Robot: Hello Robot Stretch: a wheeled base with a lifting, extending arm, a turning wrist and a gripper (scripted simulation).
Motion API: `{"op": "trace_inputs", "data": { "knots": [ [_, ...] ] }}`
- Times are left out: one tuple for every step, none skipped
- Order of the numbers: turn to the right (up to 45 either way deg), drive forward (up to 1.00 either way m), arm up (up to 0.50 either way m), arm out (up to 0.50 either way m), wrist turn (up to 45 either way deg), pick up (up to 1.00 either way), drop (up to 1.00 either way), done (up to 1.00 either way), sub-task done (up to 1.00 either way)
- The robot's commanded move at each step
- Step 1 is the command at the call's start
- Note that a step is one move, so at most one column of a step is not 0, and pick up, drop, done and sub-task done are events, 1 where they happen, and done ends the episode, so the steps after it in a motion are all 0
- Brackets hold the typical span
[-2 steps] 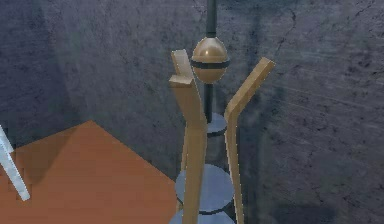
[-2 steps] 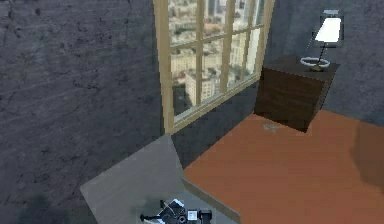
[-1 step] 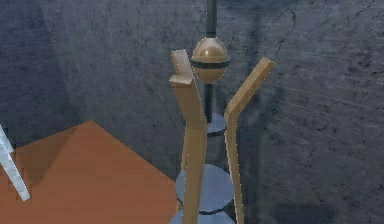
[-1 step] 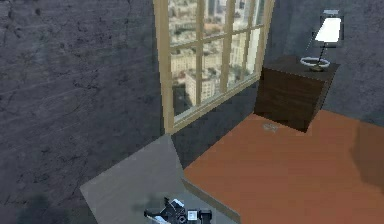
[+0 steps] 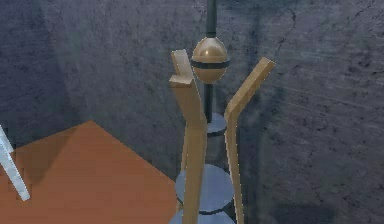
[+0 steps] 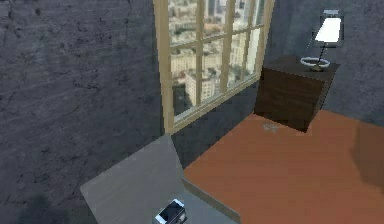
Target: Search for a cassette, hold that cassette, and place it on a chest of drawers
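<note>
A small flat thing (image 6: pixel 171 212) with a white rim and a dark face lies on a grey tabletop (image 6: pixel 130 185) at the bottom of the arm side view; I cannot tell what it is. A dark brown chest of drawers (image 6: pixel 293 95) stands in the far corner at that view's upper right, against the dark wall. On its top are a white-shaded lamp (image 6: pixel 327 35) and a pale ring-shaped thing (image 6: pixel 314 64).
A tall window (image 6: pixel 210 50) with a wooden frame fills the wall beyond the table. Brown wood floor (image 6: pixel 290 165) lies between the table and the drawers. Close ahead in the forward view stands a wooden forked stand (image 5: pixel 200 130) with a brown ball and grey discs.
</note>
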Motion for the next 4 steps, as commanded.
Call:
{"op": "trace_inputs", "data": {
  "knots": [
    [0.0,0.00,0.00,0.00,0.0,1.00,0.00,0.00,0.00],
    [0.0,0.00,0.10,0.00,0.0,0.00,0.00,0.00,0.00],
    [0.0,0.00,0.50,0.00,0.0,0.00,0.00,0.00,0.00],
    [0.0,0.00,0.24,0.00,0.0,0.00,0.00,0.00,0.00]
  ]
}}
